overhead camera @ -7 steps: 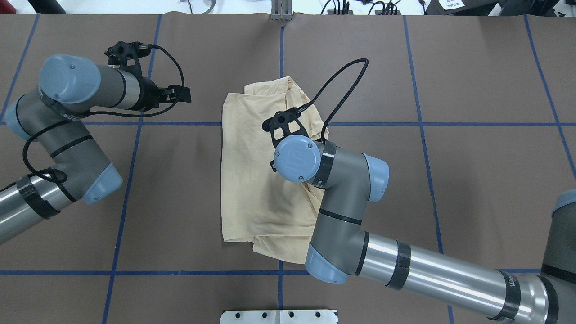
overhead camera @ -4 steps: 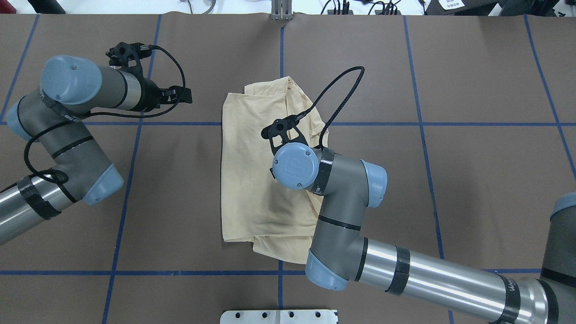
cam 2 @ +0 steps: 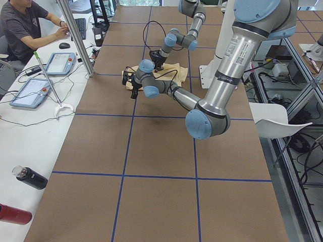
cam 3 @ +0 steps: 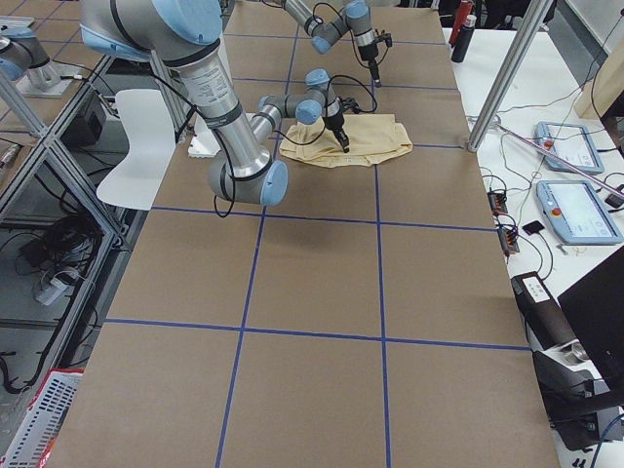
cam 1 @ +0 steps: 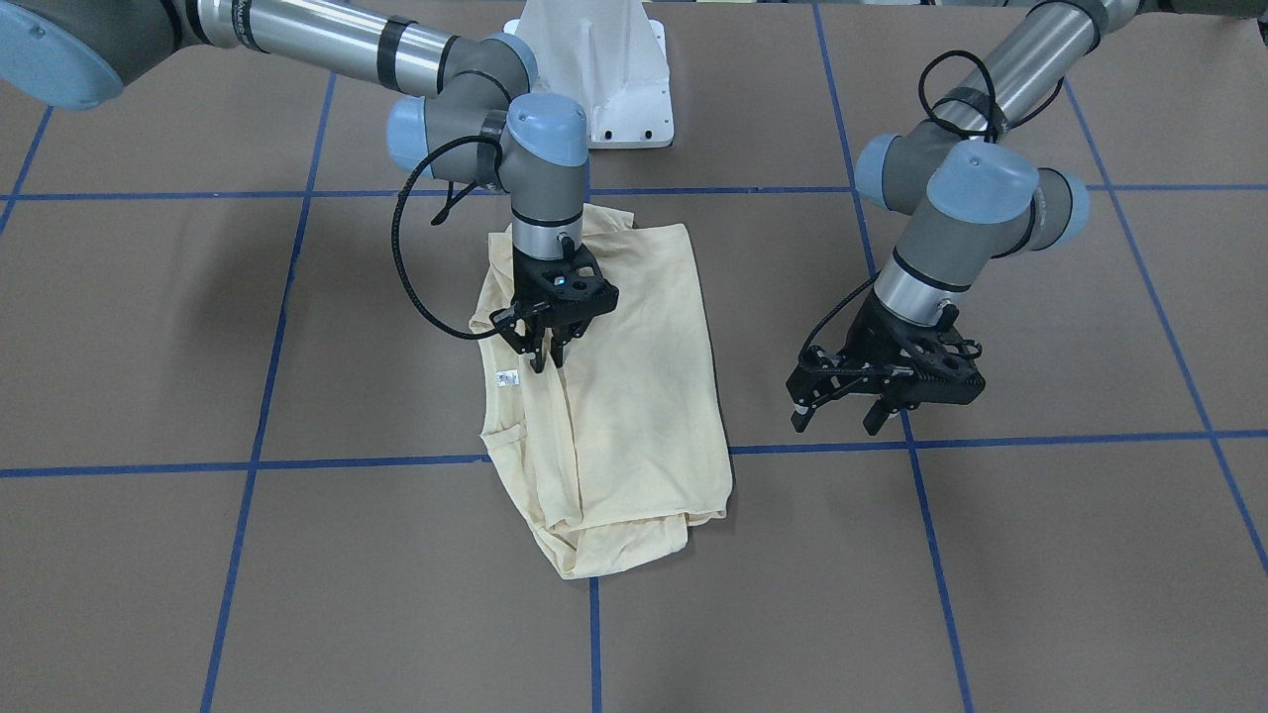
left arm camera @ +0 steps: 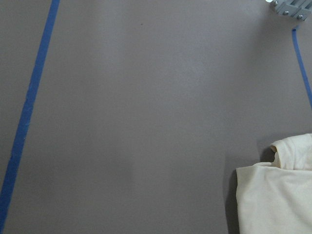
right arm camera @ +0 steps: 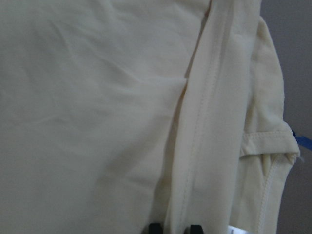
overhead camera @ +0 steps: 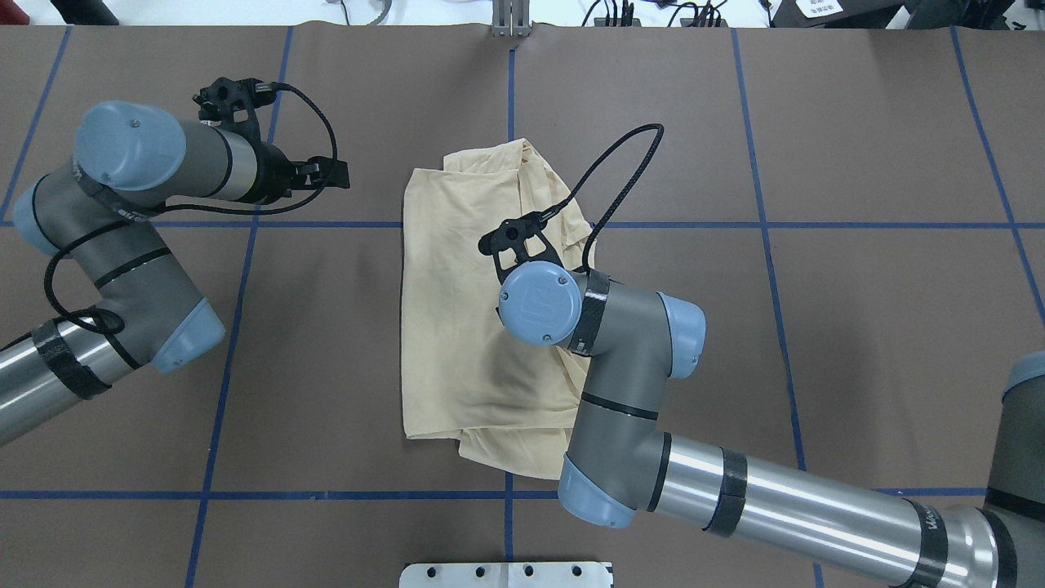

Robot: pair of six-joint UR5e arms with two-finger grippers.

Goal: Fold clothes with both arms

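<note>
Shirt point(cam 1: 634, 396), just one, lies on the desk point(cam 1: 991, 555). Of two tools, the right tool point(cam 1: 547, 364) is closing on its fold, nearly closed; the left tool point(cam 1: 835, 426) hangs wide open, empty.

Right gripper point(cam 1: 548, 361) edged down onto the T-shirt point(cam 1: 634, 396).

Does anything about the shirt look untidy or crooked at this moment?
Yes. The T-shirt is folded unevenly: at the end farthest from the robot, a lower layer bulges past the top layer's straight edge, and a hemmed strip runs askew under the right end effector.
</note>
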